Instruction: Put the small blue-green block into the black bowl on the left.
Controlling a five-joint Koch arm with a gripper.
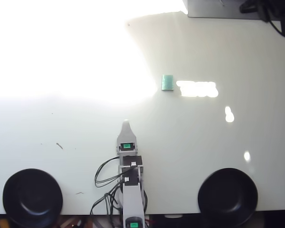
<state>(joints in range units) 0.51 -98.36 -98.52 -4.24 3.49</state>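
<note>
So in the overhead view your white arm's claw [126, 124] is sitting low in the middle of the white table [190, 142], pointing up the frame. You only get one pale tip showing, since the jaws stack one behind the other from this angle, so I honestly can't tell whether it's released or clenched. Nothing is visibly in it.

The small matte blue-green block [167, 82] is lying flat on the table, up and to the right of the claw tip and well apart from it, right next to a bright sun patch.

The glossy round black bowl on the left [32, 197] is down and well to the left of the claw, at the bottom edge. Its lookalike black bowl on the right [227, 196] sits down and to the right. Both look empty.
</note>
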